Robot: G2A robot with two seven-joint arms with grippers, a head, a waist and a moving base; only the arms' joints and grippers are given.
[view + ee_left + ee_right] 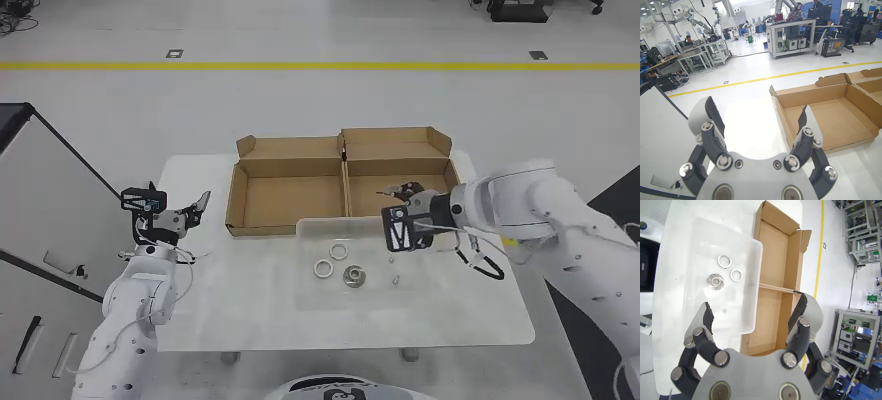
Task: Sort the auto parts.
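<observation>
Held right gripper wide open, empty, over box and tray edge. Held left gripper wide open, empty, near box. Showed rings, hub in tray.

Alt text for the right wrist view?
Open, empty right tool hangs above where a clear tray meets two open cardboard boxes. In the tray: a larger metal ring, a smaller ring, a flanged disc and a tiny round part.

The cardboard boxes, clear tray and metal parts bear no readable print. Far behind, a small white brand word stands beside a dark monitor.
</observation>
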